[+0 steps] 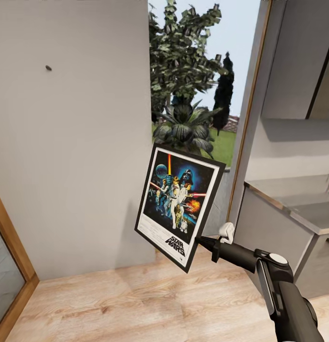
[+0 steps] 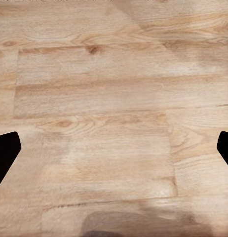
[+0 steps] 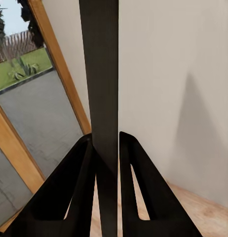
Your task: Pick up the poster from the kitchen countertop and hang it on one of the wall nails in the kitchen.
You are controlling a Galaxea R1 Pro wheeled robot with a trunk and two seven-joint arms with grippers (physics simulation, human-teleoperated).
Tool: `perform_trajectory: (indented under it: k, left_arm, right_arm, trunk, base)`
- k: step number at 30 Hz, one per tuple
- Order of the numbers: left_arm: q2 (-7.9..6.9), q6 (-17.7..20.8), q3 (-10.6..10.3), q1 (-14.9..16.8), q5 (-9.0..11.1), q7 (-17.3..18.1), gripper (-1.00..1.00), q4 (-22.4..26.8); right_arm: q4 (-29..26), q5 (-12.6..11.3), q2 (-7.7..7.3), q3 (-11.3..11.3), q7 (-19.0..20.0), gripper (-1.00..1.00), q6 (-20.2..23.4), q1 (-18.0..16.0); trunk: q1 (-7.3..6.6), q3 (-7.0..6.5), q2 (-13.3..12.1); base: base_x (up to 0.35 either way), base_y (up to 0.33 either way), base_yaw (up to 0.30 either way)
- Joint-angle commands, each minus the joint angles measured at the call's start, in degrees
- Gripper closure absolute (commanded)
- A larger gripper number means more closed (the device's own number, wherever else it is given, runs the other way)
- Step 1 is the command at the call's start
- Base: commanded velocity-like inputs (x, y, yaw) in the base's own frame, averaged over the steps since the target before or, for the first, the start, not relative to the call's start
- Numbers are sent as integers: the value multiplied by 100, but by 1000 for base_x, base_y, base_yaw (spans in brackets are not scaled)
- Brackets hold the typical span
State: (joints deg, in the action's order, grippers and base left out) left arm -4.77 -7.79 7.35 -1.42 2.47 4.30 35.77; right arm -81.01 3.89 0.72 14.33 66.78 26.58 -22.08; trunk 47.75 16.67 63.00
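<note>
My right gripper (image 1: 200, 240) is shut on the poster (image 1: 178, 205), clamping its lower right edge. The Star Wars picture hangs tilted in the air, its art facing me, in front of the light-grey wall. A wall nail (image 1: 48, 67) shows as a dark speck high on that wall, well up and left of the poster. In the right wrist view the poster's thin black edge (image 3: 104, 89) runs straight up between the two dark fingers (image 3: 69, 192). The left gripper (image 2: 114, 148) is open over the pale wooden floor, its fingertips (image 2: 5, 150) far apart. The kitchen countertop (image 1: 297, 204) lies at the right.
A tall window with trees outside (image 1: 192, 80) stands behind the poster, framed in wood (image 1: 247, 118). Upper cabinets (image 1: 302, 57) hang above the counter at right. A wood-framed glass panel (image 1: 10, 266) sits low at the left. The wooden floor (image 1: 136, 304) spreads below.
</note>
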Motion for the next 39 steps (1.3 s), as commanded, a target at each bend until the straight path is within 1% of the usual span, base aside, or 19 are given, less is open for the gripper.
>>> perform_trajectory:
  k: [1,39]
  left_arm:
    - [2,-3,17,0,26,45,-100,3]
    - [7,2,11,-3,25,37,-100,0]
  right_arm:
    - [-7,33,8,17,45,100,49,-6]
    - [-11,38,7,9,28,100,49,-5]
  trunk:
    - [-22,-13,-37]
    - [-857,-695,-1561]
  base:
    - [0,0,0]
    - [0,0,0]
